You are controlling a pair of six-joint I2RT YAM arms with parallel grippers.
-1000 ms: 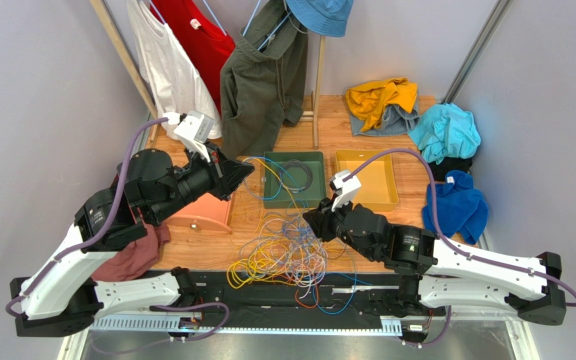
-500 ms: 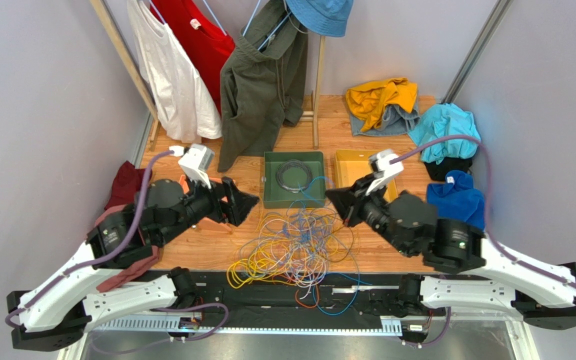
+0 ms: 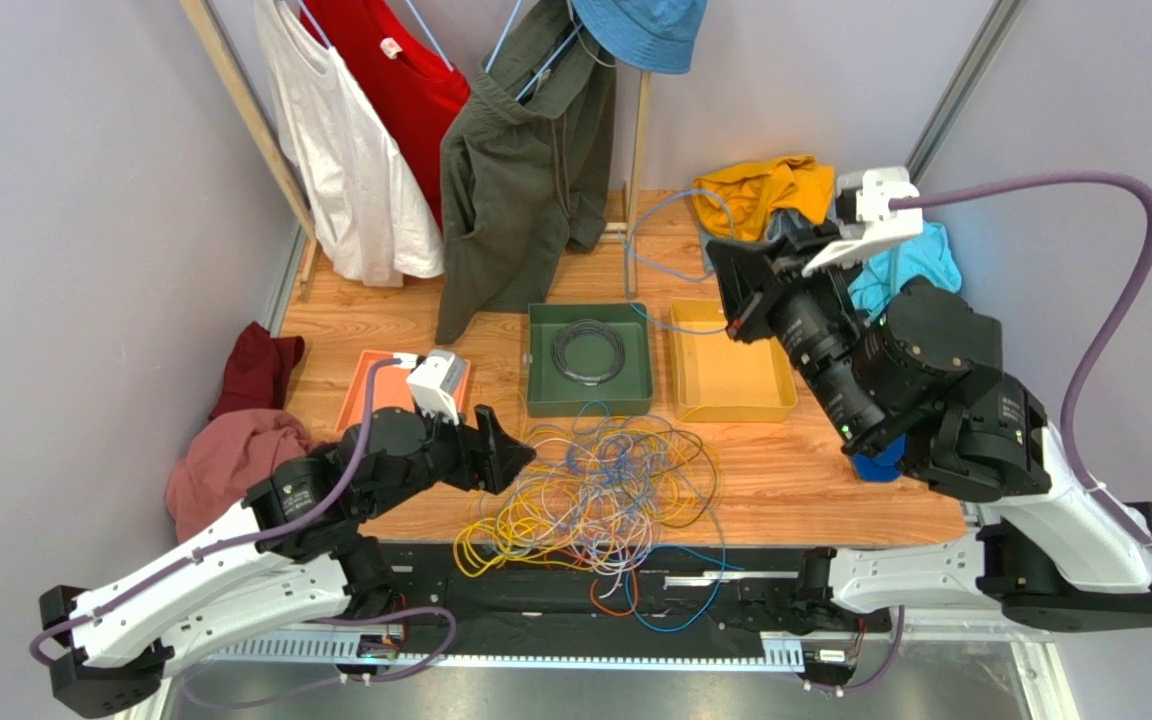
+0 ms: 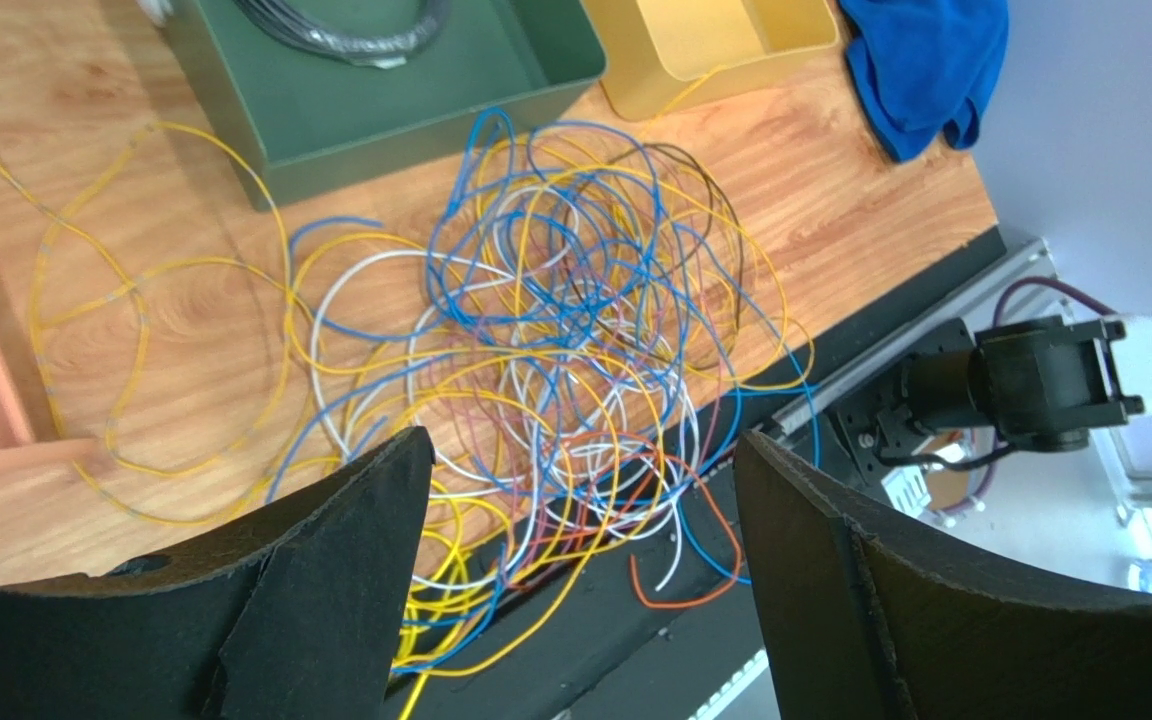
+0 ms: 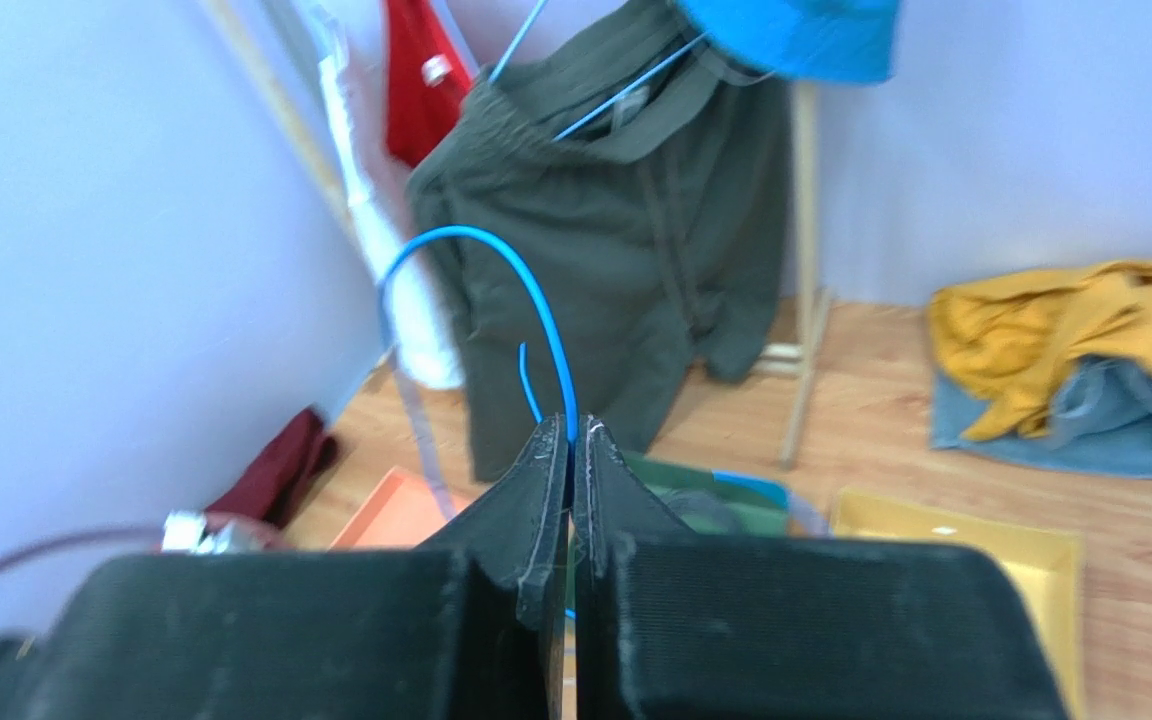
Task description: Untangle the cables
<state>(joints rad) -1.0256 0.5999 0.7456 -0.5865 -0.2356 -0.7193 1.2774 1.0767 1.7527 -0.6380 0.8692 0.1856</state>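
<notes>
Top view: your cables (image 3: 597,495) lie heaped on the tabletop (image 3: 838,495) just in front of the green tray (image 3: 585,402); one grey coil (image 3: 588,350) sits inside it.
Left wrist: left gripper (image 4: 582,450), jaws spread, hovers over the heap near that tray.
Right wrist: right gripper (image 5: 569,435), jaws pinching one blue cable (image 5: 537,300), raised high above the tray.
Progress, judged: barely begun; most strands remain knotted.

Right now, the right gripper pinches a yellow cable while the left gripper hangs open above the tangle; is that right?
Not quite: the right wrist view shows the right gripper shut on a blue cable, not yellow. The left gripper does hang open above the tangle.
</notes>
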